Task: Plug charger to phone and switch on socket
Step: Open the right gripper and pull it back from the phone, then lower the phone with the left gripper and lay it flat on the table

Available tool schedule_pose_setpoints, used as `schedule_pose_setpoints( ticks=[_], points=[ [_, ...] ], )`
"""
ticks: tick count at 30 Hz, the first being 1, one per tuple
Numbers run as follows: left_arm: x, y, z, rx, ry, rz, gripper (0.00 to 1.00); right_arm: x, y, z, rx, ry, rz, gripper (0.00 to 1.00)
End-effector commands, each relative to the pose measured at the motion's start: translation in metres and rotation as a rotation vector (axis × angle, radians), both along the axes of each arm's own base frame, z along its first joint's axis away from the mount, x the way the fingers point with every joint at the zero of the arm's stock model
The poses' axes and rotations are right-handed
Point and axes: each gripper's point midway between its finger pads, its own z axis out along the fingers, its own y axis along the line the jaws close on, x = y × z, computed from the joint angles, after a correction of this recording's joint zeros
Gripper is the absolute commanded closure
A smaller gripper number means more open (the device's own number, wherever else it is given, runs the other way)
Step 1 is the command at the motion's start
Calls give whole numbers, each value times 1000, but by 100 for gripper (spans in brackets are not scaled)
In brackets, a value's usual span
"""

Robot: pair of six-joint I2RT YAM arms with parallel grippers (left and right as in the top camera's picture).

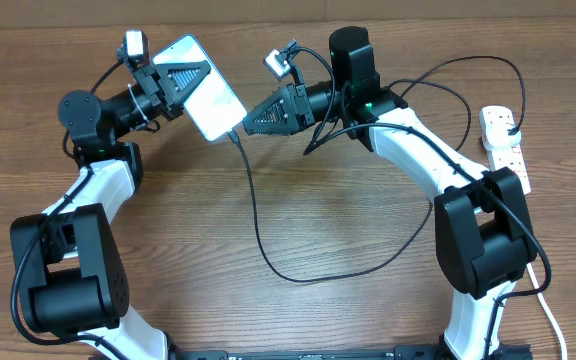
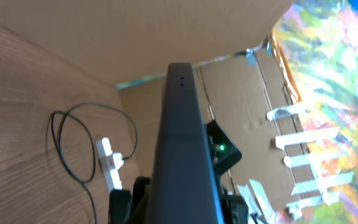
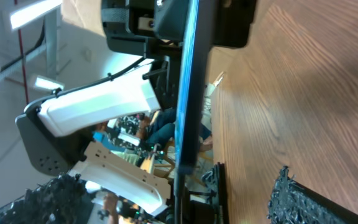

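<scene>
My left gripper (image 1: 196, 72) is shut on the phone (image 1: 208, 100) and holds it off the table at the back left, screen up. In the left wrist view the phone's dark edge (image 2: 182, 155) runs up from between the fingers. The charger's thin black cable (image 1: 258, 230) hangs from the phone's lower end, where its plug tip (image 1: 233, 134) meets the phone. My right gripper (image 1: 248, 125) is right beside that tip. In the right wrist view its fingers (image 3: 173, 199) stand wide apart around the phone's edge (image 3: 188, 74). The white socket strip (image 1: 503, 140) lies at the right edge.
The black cable loops over the middle of the table and arcs behind the right arm to the socket strip, which also shows in the left wrist view (image 2: 110, 165). A cardboard wall (image 2: 166, 37) stands behind the table.
</scene>
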Motion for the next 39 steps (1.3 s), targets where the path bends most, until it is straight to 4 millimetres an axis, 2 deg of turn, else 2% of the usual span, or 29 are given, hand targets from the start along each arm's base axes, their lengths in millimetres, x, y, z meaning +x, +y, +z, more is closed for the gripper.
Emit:
schedule_pose_setpoints(
  ticks=[1, 6, 11, 14, 16, 19, 24, 28, 29, 32, 35, 39],
  points=[
    [-12, -1, 6, 34, -31, -59, 96, 20, -7, -2, -49, 10, -111, 0],
    [-17, -3, 4, 46, -29, -90, 96, 44, -30, -31, -163, 88, -253, 0],
    [-23, -6, 1, 60, -27, -128, 96, 66, -70, -69, -326, 166, -413, 0],
    [-25, -9, 0, 64, -26, -144, 96, 77, -106, -110, -535, 262, -574, 0],
    [-27, -13, 0, 66, -25, -160, 96, 79, -139, -143, -742, 310, -702, 0],
    [-31, -24, -5, 76, -23, -196, 96, 78, -176, -169, -954, 333, -835, 0],
    [-35, -48, -25, 96, 13, -260, 96, 83, -204, -179, -1063, 334, -943, 0],
    [-36, -72, -61, 137, 82, -271, 96, 89, -226, -184, -1143, 313, -1033, 0],
    [-36, -74, -68, 148, 100, -263, 96, 90, -229, -184, -1154, 308, -1044, 0],
    [-36, -85, -106, 243, 170, -211, 96, 92, -236, -185, -1185, 291, -1074, 0],
    [-43, -95, -131, 333, 203, -198, 96, 94, -240, -185, -1200, 274, -1090, 0],
    [-52, -114, -138, 372, 162, -245, 96, 95, -240, -185, -1197, 271, -1092, 0]
  ],
)
